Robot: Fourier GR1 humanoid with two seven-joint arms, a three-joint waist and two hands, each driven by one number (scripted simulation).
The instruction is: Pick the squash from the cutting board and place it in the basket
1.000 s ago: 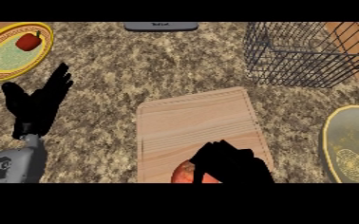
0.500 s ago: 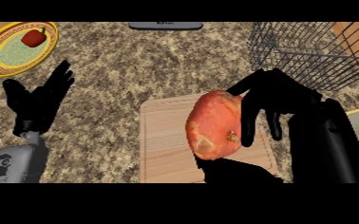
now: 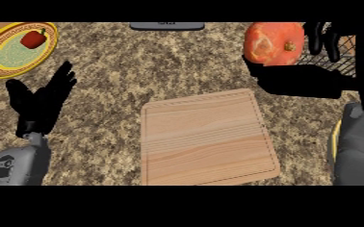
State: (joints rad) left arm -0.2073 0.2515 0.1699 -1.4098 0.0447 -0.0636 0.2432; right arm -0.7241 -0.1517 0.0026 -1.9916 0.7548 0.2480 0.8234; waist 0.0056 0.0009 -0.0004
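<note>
Squash (image 3: pixel 274 43) off cutting board (image 3: pixel 206 137), held high in right hand (image 3: pixel 298 79), fingers (image 3: pixel 331 41) curled round it, beside basket (image 3: pixel 348 57). Release into basket remains. Left hand (image 3: pixel 41 103) resting, fingers straight.

Cutting board (image 3: pixel 207 139) centre-front on worktop (image 3: pixel 142 67). Squash (image 3: pixel 274 43) in right robot hand (image 3: pixel 298 79), far right beside basket (image 3: pixel 341 60). Plate (image 3: pixel 25 53) far left; left robot hand (image 3: pixel 43 101) in front of it.

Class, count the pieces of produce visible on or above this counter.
2: a round orange squash held by the right hand at upper right, and a red pepper on the yellow plate, upper left.
</note>
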